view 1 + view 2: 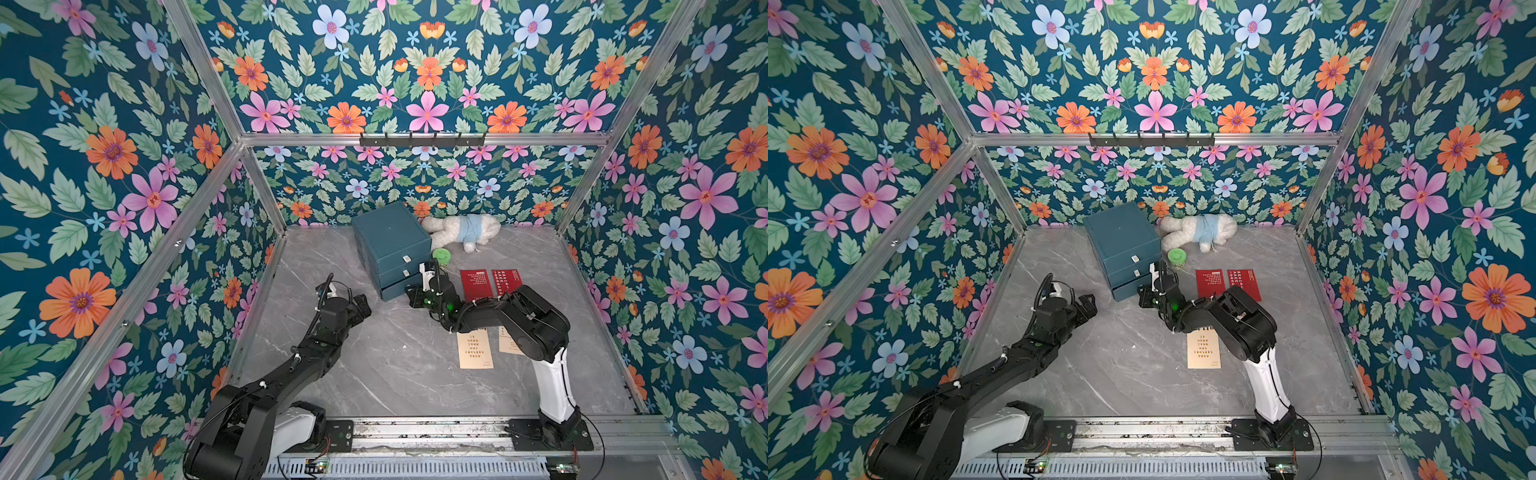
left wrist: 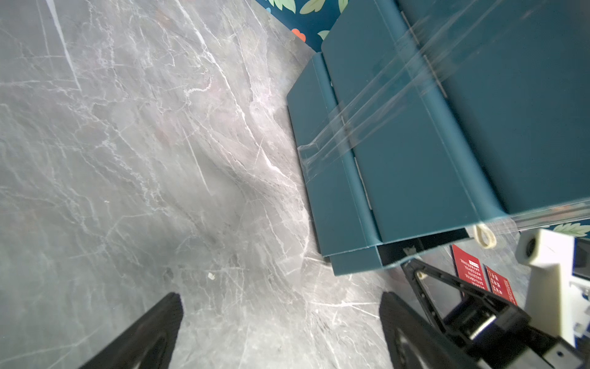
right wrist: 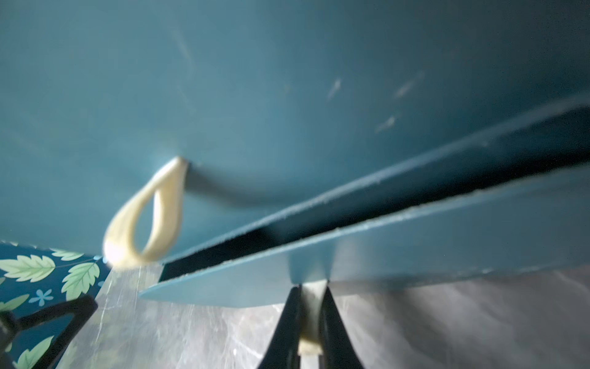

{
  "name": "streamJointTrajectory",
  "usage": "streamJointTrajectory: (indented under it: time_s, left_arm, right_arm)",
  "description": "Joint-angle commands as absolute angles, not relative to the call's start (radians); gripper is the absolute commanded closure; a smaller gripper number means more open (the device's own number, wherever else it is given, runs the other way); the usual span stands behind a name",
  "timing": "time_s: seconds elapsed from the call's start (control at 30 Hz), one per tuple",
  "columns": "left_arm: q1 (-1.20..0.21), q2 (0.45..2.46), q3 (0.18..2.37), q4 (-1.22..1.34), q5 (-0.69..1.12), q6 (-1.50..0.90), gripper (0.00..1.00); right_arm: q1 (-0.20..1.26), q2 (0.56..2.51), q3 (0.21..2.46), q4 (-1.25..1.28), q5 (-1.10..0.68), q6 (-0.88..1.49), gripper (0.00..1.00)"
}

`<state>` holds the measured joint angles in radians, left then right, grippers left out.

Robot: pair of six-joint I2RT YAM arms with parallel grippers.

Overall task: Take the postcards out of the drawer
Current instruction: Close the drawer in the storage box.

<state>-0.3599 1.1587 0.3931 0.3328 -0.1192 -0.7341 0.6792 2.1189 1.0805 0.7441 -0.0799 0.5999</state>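
Four thin postcards point(image 1: 476, 284), two red, two cream, flat on grey marble-look tabletop point(image 1: 374, 365), outside teal drawer box point(image 1: 388, 235). Right gripper point(image 3: 310, 292) pinched on cream ribbon loop point(image 3: 309, 346) of bottom drawer point(image 3: 415, 255); left gripper point(image 2: 277, 319) spread wide, empty. Risk of loop slipping free, or right arm point(image 1: 536, 324) brushing cream cards beneath.

On your grey marble desk point(image 1: 374, 365), a white plush toy point(image 1: 461, 230) in a pale blue top lies at 1 o'clock, by the floral wallpaper point(image 1: 428, 178). A small round green tub point(image 1: 441, 255) sits near it, toward 12 o'clock. Higher up, a black hook rail point(image 1: 422, 141) hangs on the back frame bar.
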Motion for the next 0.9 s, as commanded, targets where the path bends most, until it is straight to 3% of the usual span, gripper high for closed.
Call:
streamJointTrajectory:
  time_s: [0.0,0.3,0.37,0.43,0.47,0.57,0.67,0.87]
  left_arm:
    - [-0.357,1.155,0.393,0.339,-0.117,-0.743,0.01]
    - [-0.357,1.121,0.385,0.318,-0.118,-0.747,0.01]
    - [-0.357,1.110,0.385,0.313,-0.126,-0.746,0.01]
    - [-0.358,1.104,0.388,0.308,-0.132,-0.740,0.01]
    - [-0.357,1.102,0.392,0.303,-0.136,-0.736,0.01]
    - [-0.357,1.098,0.406,0.280,-0.153,-0.719,0.01]
    - [-0.351,1.088,0.423,0.263,-0.173,-0.694,0.00]
    - [-0.321,1.080,0.470,0.215,-0.222,-0.629,0.00]
  right_arm:
    - [0.677,2.141,1.109,0.846,-0.076,0.611,0.84]
    - [0.674,2.174,1.136,0.888,-0.087,0.618,0.76]
    - [0.672,2.175,1.136,0.898,-0.101,0.622,0.70]
    - [0.669,2.170,1.126,0.919,-0.119,0.627,0.55]
    - [0.669,2.163,1.120,0.929,-0.121,0.628,0.52]
    - [0.669,2.116,1.074,0.941,-0.122,0.619,0.50]
    - [0.667,2.027,0.994,0.942,-0.121,0.592,0.39]
    - [0.636,1.797,0.780,0.867,-0.121,0.566,0.33]
